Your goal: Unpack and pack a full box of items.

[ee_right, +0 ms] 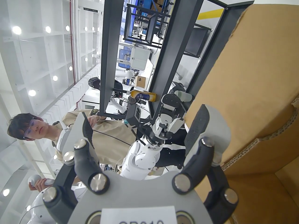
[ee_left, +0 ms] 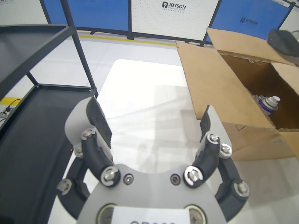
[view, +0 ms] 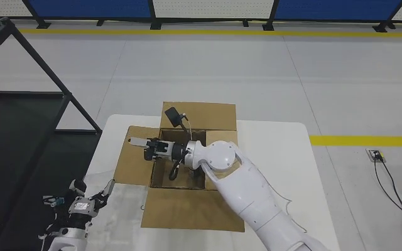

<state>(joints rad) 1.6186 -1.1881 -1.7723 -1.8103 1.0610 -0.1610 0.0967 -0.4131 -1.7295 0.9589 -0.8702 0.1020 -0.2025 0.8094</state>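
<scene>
An open cardboard box [view: 188, 210] stands mid-table with its flaps spread outward. Deep in the box [ee_left: 210, 82] a spray can [ee_left: 269, 103] with a white cap stands upright. My right gripper [view: 135, 144] hangs over the box's left flap, pointing away from the box. It is open [ee_right: 142, 127], with one finger [ee_right: 198, 129] close beside the edge of a cardboard flap [ee_right: 257, 71] and nothing between the pads. My left gripper [view: 95, 188] is low over the table's near left corner. It is open and empty [ee_left: 151, 117], facing the box's side flap.
The white table [view: 276, 163] has bare surface to the right of the box and between my left gripper and the box [ee_left: 140, 82]. A black metal shelf cart [view: 25, 144] stands close against the table's left edge [ee_left: 28, 122].
</scene>
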